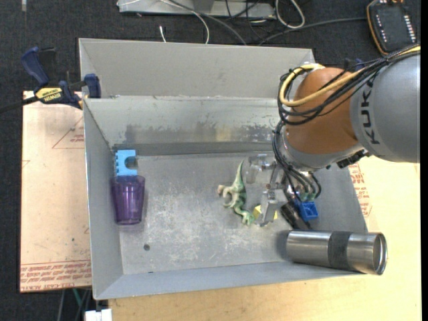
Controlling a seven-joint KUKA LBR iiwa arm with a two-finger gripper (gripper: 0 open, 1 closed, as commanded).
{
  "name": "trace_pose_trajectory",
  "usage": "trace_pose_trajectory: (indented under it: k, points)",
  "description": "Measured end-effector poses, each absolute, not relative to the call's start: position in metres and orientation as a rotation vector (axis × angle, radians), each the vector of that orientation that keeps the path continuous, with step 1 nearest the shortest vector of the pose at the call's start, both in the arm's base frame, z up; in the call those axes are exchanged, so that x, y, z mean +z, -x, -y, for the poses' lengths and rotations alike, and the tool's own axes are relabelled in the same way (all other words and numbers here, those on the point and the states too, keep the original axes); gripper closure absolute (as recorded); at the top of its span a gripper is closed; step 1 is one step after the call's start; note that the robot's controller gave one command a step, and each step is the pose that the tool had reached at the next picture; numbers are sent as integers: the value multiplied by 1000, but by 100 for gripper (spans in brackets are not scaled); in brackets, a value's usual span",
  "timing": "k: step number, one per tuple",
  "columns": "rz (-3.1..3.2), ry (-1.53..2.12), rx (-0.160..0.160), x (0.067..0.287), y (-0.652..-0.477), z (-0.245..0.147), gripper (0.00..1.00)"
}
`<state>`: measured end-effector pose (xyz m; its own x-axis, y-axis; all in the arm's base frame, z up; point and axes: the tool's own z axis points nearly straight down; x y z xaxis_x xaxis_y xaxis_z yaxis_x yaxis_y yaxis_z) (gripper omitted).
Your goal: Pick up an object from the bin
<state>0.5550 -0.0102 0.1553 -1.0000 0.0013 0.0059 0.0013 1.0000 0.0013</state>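
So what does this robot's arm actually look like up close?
The arm is a thick, rounded, silver-grey tube with dark KUKA lettering on its side. Its wrist wears a smooth orange cover shaped like a dome, with yellow and black cables looping over it. Below that sits a small gripper of pale metal parts.

bin (187,236): matt scuffed metal | purple cup (128,200): translucent plastic | cylinder (332,251): shiny smooth metal | blue block (125,162): matt plastic
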Motion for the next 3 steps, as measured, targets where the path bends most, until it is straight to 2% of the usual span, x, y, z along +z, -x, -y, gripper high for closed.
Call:
trace_pose_trajectory:
  k: [1, 2, 3]
  points:
    - [3142, 1, -1, 159, -557, 10, 0]
    - [3147, 217, -4, 74, -562, -17, 0]
    - [3154, 91, -2, 141, -552, -25, 0]
